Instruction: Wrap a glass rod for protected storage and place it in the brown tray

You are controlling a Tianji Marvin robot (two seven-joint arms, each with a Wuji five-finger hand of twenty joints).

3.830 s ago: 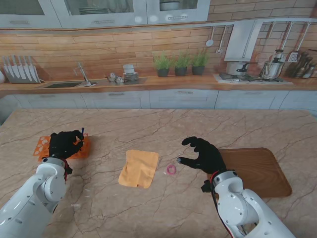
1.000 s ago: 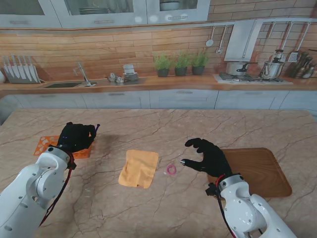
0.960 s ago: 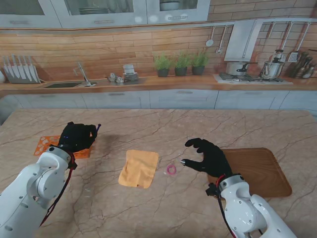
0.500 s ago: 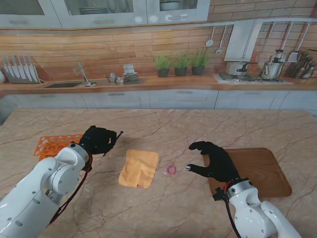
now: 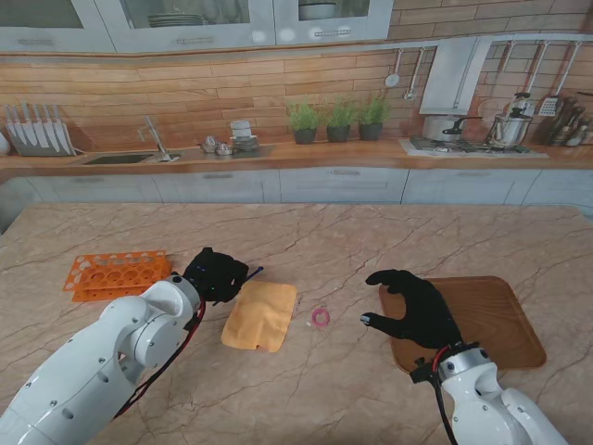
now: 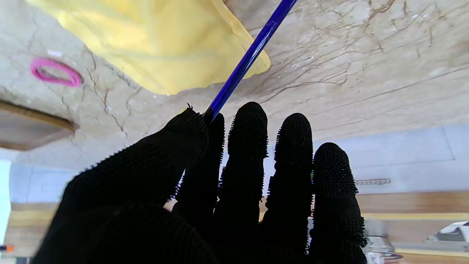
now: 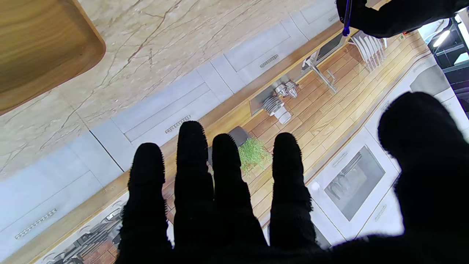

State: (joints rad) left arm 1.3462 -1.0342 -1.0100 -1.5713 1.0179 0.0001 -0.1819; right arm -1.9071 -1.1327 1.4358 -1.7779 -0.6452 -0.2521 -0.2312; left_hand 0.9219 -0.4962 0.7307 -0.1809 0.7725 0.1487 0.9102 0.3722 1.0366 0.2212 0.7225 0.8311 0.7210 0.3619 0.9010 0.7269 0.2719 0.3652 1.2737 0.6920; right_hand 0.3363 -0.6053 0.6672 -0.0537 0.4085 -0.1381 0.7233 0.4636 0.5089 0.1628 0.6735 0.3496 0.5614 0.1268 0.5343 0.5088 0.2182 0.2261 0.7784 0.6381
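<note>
My left hand (image 5: pixel 217 274) is shut on a thin blue glass rod (image 6: pixel 249 58), pinched between thumb and index finger; the rod's tip (image 5: pixel 255 271) pokes out over the left edge of the yellow cloth (image 5: pixel 260 314). The left wrist view shows the rod crossing a corner of that cloth (image 6: pixel 154 40). My right hand (image 5: pixel 419 307) hovers open, fingers spread, over the left end of the brown tray (image 5: pixel 491 320). In the right wrist view one corner of the tray (image 7: pixel 40 47) shows, and the left hand with the rod (image 7: pixel 346 16) appears far off.
A pink rubber band (image 5: pixel 321 317) lies between the cloth and the tray, also in the left wrist view (image 6: pixel 55 71). An orange tube rack (image 5: pixel 113 273) sits at the far left of the marble table (image 5: pixel 306 241).
My left hand has carried the rod from the orange rack rightward to the cloth's left edge. The right hand has drifted right and nearer to me, over the tray's end.
</note>
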